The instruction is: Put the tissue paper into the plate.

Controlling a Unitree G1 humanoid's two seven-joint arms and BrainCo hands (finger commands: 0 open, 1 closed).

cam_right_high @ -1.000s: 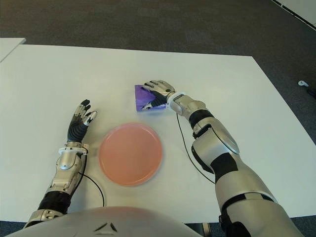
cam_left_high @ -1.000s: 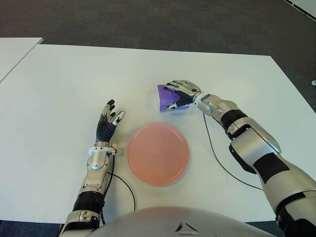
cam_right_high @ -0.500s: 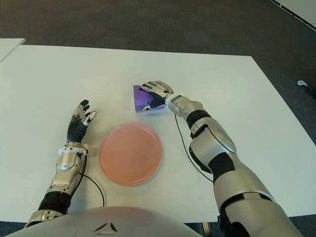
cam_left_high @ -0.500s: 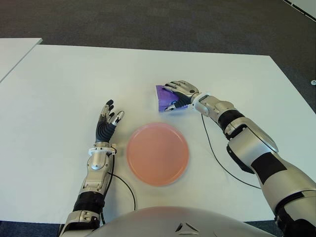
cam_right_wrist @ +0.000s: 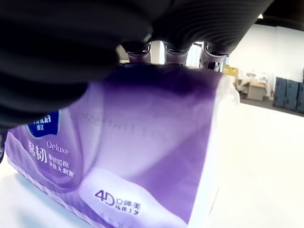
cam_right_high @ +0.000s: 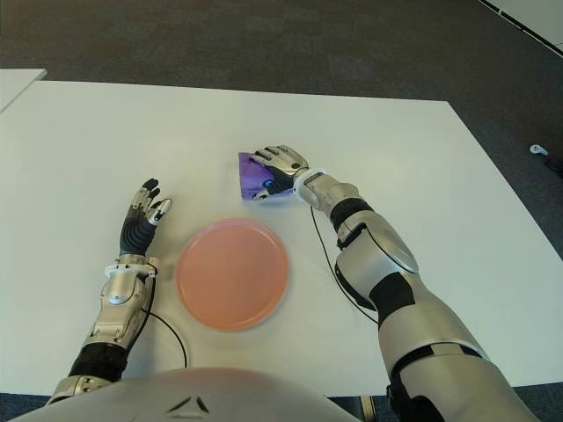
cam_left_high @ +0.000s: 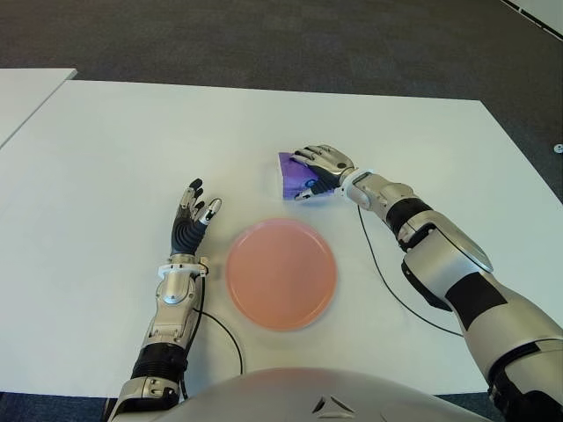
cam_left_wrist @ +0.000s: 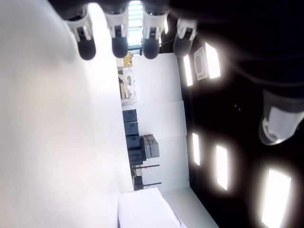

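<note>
Two hands in view: right hand [cam_left_high: 320,167] just above frame centre, fingers spread over purple tissue pack [cam_left_high: 291,167], pink plate [cam_left_high: 281,274] below, left hand [cam_left_high: 191,220] spread, empty, beside plate's left rim.

A white table [cam_left_high: 106,149] stands on dark grey carpet [cam_left_high: 264,35], another white table [cam_left_high: 26,88] just beside it

A broad white table [cam_left_high: 106,158] fills most of the scene, standing on dark grey carpet [cam_left_high: 264,35]. At its left, a narrow gap away, the corner of a second white table [cam_left_high: 26,92] shows. A thin black cable [cam_left_high: 380,272] trails across the tabletop. A small white object [cam_right_high: 537,150] lies on the carpet off to the right.
</note>
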